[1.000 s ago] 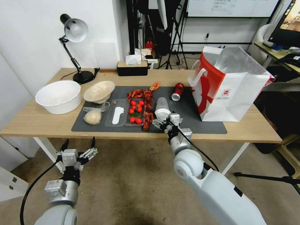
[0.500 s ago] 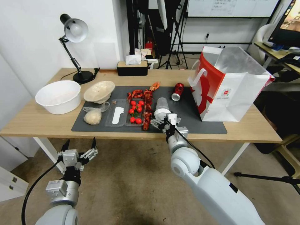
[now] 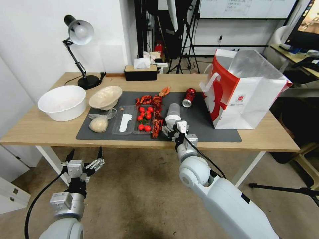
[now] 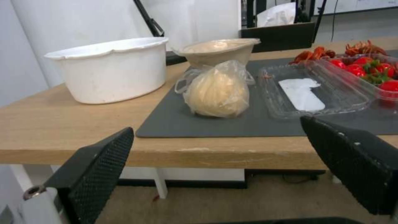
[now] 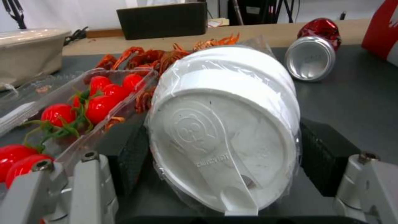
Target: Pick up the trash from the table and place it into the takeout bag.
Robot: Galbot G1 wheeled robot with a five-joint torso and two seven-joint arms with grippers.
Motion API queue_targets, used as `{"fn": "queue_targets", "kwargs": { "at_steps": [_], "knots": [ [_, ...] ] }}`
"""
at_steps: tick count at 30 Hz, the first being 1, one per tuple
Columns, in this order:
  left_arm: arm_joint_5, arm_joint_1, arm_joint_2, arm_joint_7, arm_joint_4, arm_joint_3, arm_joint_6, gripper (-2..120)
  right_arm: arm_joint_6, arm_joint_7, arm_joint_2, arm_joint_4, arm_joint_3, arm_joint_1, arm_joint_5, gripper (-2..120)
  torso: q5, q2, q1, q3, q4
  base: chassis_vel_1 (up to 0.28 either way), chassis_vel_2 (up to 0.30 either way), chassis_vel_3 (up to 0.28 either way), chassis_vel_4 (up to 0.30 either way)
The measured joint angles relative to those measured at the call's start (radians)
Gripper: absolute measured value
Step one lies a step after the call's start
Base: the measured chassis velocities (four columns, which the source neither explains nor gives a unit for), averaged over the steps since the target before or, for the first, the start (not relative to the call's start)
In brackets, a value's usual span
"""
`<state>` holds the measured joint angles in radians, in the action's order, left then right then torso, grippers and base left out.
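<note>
You are looking at a lab or studio. Tripods, a whiteboard and a monitor stand behind the table.

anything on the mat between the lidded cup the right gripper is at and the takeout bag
Nothing visible. The mat is bare between the clear lidded plastic cup, flanked by the right gripper, and the takeout bag. The red drink can lies farther back.

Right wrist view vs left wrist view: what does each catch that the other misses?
Right wrist alone: right gripper with its pads either side of the lying clear lidded plastic cup, plus the red drink can. Left wrist alone: open left gripper below the table edge, the bagged beige lump, the white tub. Both: cherry tomato tray, crayfish shells, grey mat.
</note>
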<state>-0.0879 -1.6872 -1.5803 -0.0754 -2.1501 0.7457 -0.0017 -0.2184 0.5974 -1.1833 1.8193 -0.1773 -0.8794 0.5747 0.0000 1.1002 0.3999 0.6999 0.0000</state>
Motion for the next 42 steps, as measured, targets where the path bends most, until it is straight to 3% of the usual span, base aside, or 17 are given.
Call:
{"fn": "queue_targets", "kwargs": {
  "at_steps": [16,22,26,32,33,36,42],
  "knots": [
    [0.005,0.001,-0.001,-0.001,0.003,-0.004,-0.003,100,0.017,-0.018,0.013,0.038,0.018,-0.023,0.000,72,0.0002,0.000,0.000,0.000,-0.0002,0.000,0.000,0.000,0.000],
    [0.009,0.000,-0.003,-0.002,0.001,-0.006,-0.003,100,0.137,-0.173,0.072,0.164,0.099,-0.011,0.015,72,0.0001,0.000,0.000,0.000,-0.0001,0.000,0.000,0.000,0.000],
    [0.011,-0.001,-0.003,-0.002,-0.001,-0.007,-0.003,100,0.119,-0.194,0.116,0.237,0.193,0.037,0.064,72,0.0001,0.000,0.000,0.000,-0.0002,0.000,0.000,0.000,0.000],
    [0.023,-0.002,-0.006,-0.003,-0.009,-0.019,-0.001,100,0.008,-0.048,0.272,0.245,0.323,0.281,0.245,72,0.0001,0.000,0.000,0.000,0.0000,0.000,0.000,0.000,0.000],
    [0.023,-0.002,-0.006,-0.003,-0.009,-0.019,-0.001,100,0.008,-0.048,0.272,0.245,0.323,0.281,0.245,72,0.0001,0.000,0.000,0.000,0.0000,0.000,0.000,0.000,0.000],
    [0.023,-0.004,-0.003,-0.003,-0.011,-0.019,-0.001,100,-0.126,0.131,0.293,0.179,0.354,0.355,0.336,72,0.0002,0.000,0.000,0.000,-0.0001,0.000,0.000,0.000,0.000],
    [0.023,-0.007,0.000,-0.003,-0.017,-0.017,-0.002,100,-0.181,0.205,0.288,0.097,0.354,0.369,0.341,72,0.0003,0.000,0.000,0.000,-0.0001,0.000,0.000,0.000,0.000]
  ]
}}
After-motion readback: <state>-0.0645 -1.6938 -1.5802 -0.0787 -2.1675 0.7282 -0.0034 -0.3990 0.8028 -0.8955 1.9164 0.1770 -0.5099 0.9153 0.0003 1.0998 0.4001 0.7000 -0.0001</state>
